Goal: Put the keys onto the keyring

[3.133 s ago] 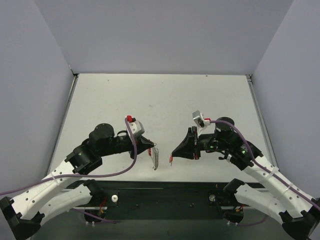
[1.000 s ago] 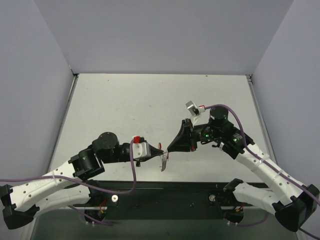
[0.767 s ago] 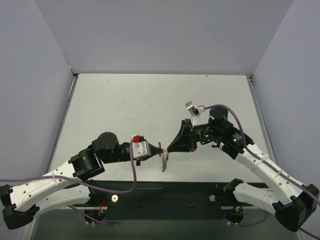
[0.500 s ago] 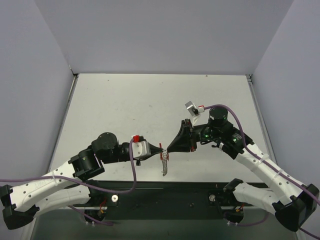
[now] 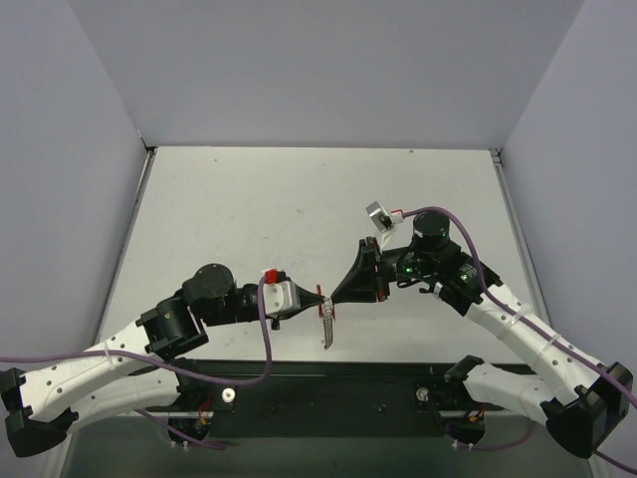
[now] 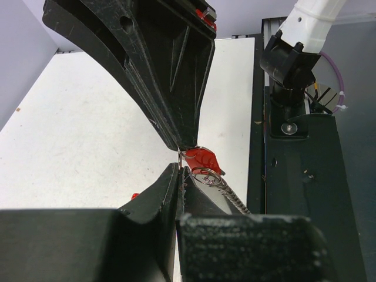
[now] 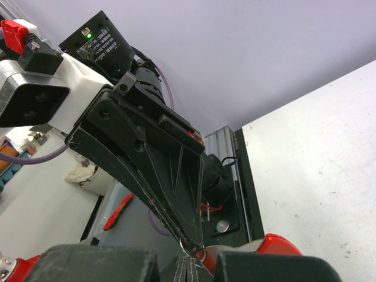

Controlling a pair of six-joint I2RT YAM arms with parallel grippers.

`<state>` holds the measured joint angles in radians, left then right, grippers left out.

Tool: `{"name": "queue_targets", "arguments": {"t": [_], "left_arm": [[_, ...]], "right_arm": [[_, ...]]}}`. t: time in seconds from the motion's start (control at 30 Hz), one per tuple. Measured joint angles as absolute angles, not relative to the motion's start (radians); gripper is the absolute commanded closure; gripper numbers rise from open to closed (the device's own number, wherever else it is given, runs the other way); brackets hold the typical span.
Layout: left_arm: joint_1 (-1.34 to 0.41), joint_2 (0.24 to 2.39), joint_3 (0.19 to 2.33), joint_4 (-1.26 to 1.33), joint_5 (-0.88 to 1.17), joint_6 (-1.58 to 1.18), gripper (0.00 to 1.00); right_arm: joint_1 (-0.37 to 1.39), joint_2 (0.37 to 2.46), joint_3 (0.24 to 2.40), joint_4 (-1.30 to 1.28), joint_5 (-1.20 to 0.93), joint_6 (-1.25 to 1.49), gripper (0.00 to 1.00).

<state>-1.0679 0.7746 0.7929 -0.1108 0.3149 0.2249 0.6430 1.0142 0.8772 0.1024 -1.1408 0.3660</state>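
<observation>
With the left pincer (image 5: 317, 300) nearly closed on the red keyring (image 6: 200, 158), chain (image 5: 325, 334) dangling toward 6 o'clock, and the right pincer (image 5: 336, 296) clamped fully shut on what looks like a thin metal ring (image 6: 178, 154), too small to confirm, hold left rigid over the bench (image 5: 299, 199) near 6 o'clock; feed right slowly from 2 o'clock, aligning hole with loop
</observation>
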Motion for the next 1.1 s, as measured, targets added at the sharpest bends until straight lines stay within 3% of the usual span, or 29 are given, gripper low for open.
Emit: {"name": "queue_targets", "arguments": {"t": [1.1], "left_arm": [[-1.068,0.772,0.781,-0.112,0.318,0.221,1.0]], "right_arm": [[0.643,1.016,0.871,0.128,-1.14,0.379,1.0]]}}
